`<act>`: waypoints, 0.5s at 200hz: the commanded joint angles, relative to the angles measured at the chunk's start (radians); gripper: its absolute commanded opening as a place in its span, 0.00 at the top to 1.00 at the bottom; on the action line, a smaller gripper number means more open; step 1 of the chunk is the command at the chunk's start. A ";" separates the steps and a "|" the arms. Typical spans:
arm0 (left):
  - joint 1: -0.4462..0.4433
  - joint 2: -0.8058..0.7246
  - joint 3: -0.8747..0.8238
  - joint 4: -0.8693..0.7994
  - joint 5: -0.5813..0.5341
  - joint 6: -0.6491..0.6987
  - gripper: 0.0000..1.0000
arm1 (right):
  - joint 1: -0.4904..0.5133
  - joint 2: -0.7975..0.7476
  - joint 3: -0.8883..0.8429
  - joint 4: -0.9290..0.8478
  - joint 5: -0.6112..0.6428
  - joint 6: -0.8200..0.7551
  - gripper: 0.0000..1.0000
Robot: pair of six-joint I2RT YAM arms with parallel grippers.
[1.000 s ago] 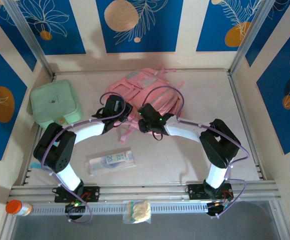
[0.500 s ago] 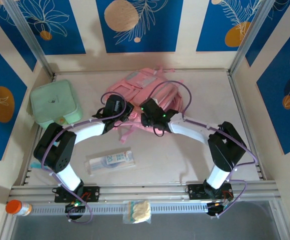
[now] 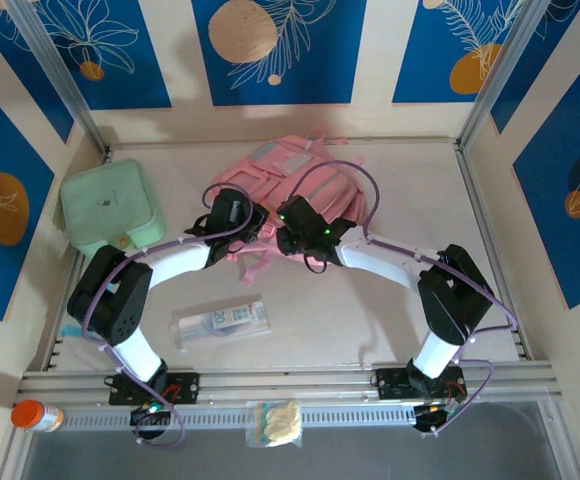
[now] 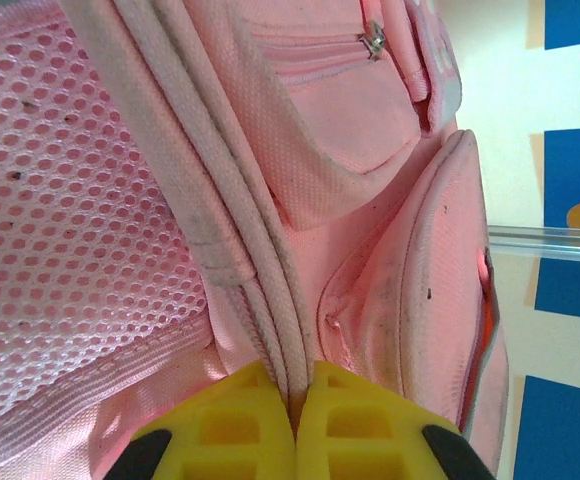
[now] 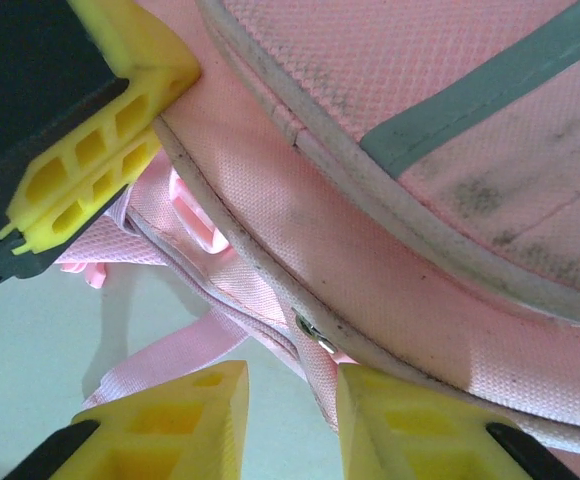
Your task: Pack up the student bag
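The student bag (image 3: 305, 172), a soft pink backpack, lies at the back middle of the table. My left gripper (image 3: 254, 222) is at the bag's near left edge. In the left wrist view it (image 4: 295, 400) is shut on the bag's pale piped seam (image 4: 270, 300), beside pink mesh (image 4: 60, 200). My right gripper (image 3: 284, 228) sits just to its right, against the bag's near edge. In the right wrist view its jaws (image 5: 292, 400) stand apart, open, with the metal zip slider (image 5: 315, 334) and its pink fabric tab between them, unpinched. The left gripper's yellow finger (image 5: 95, 170) shows at upper left there.
A mint-green lidded case (image 3: 110, 207) sits at the left wall. A clear flat bottle (image 3: 220, 322) lies on the table in front of the arms. Loose pink straps (image 3: 255, 262) trail toward it. An orange-capped jar (image 3: 36, 414) and a snack packet (image 3: 275, 423) rest below the rail.
My right gripper has moved up onto the bag's near edge, its elbow swinging right, and its jaws have narrowed slightly. The left gripper has stayed shut in place.
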 commanded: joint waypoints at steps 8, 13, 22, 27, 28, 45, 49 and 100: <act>-0.015 -0.010 0.040 0.024 0.048 0.021 1.00 | -0.016 0.033 0.044 -0.003 0.000 -0.026 0.72; -0.016 -0.010 0.041 0.022 0.048 0.023 1.00 | -0.020 0.033 0.043 -0.004 -0.001 -0.032 0.72; -0.016 -0.010 0.041 0.019 0.048 0.021 1.00 | -0.022 0.032 0.041 -0.012 0.001 -0.035 0.71; -0.015 -0.010 0.040 0.022 0.048 0.020 1.00 | -0.022 0.032 0.040 -0.014 0.005 -0.040 0.70; -0.015 -0.010 0.040 0.023 0.048 0.021 1.00 | -0.023 0.032 0.040 -0.014 0.006 -0.042 0.70; -0.016 -0.006 0.042 0.022 0.048 0.021 1.00 | -0.017 0.042 0.035 -0.010 0.026 -0.060 0.69; -0.017 -0.005 0.043 0.023 0.048 0.021 1.00 | -0.017 0.046 0.038 -0.011 0.033 -0.064 0.69; -0.016 -0.007 0.046 0.016 0.044 0.022 1.00 | -0.007 0.092 0.097 -0.089 0.168 -0.073 0.67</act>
